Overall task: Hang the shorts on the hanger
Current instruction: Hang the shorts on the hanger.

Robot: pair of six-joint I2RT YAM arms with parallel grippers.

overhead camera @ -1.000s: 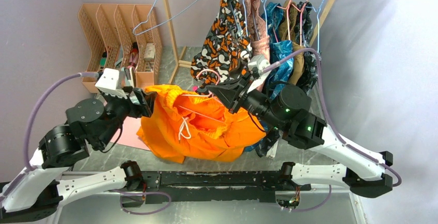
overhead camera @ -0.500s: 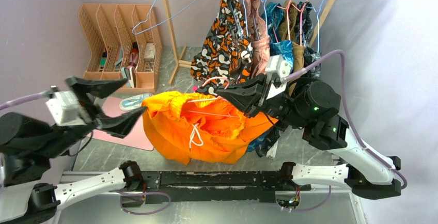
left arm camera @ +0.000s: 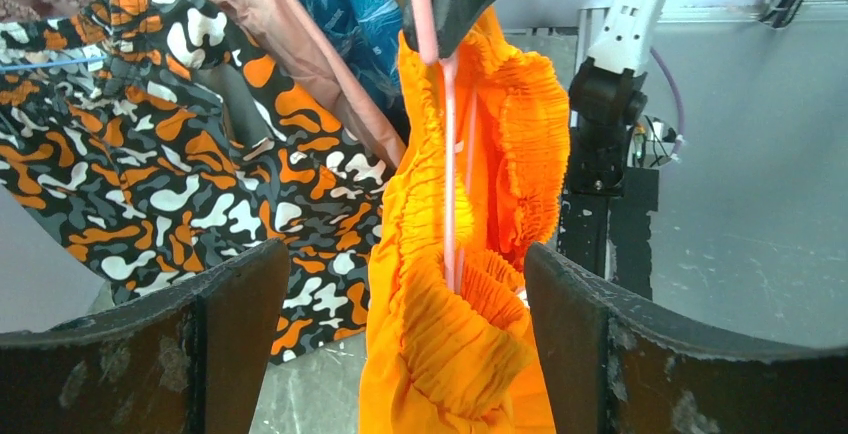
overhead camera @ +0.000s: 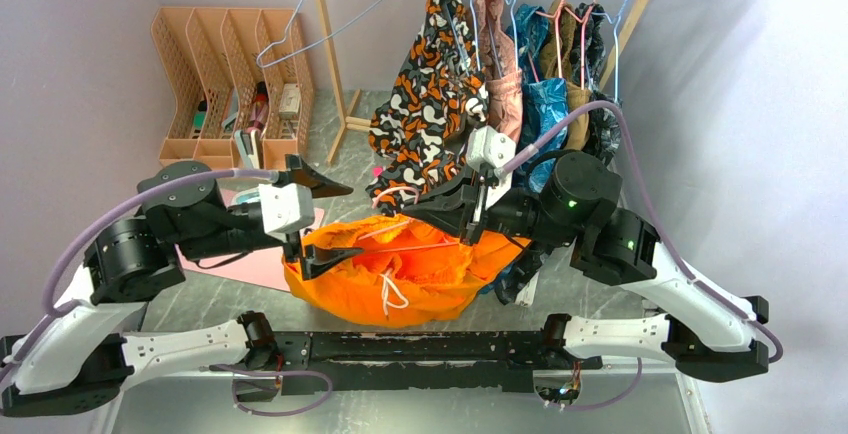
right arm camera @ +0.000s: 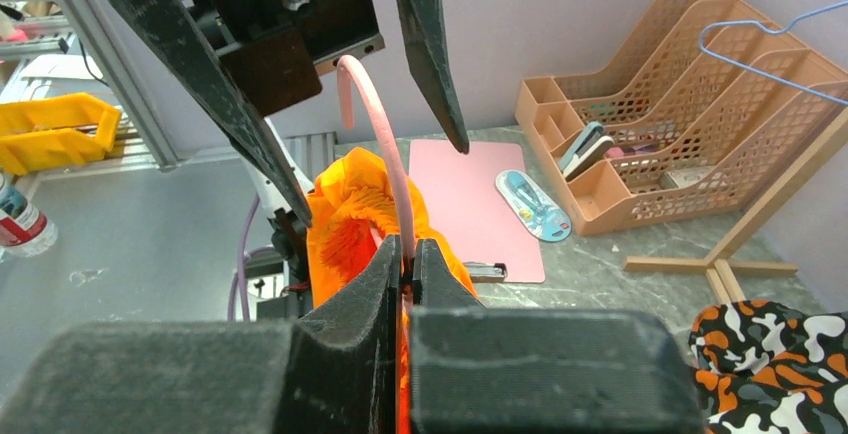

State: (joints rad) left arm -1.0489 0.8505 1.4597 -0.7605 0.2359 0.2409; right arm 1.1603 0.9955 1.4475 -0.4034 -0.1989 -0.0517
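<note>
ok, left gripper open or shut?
Open. Left wrist view: the left gripper has its fingers wide apart, with the shorts showing between them.

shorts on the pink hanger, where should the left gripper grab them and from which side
Probably the gathered waistband of the shorts, at its near end, coming straight in from the left arm's side. That ruffled edge hangs upright in line with the open left gripper, right beside the hanger that the right gripper pinches.
</note>
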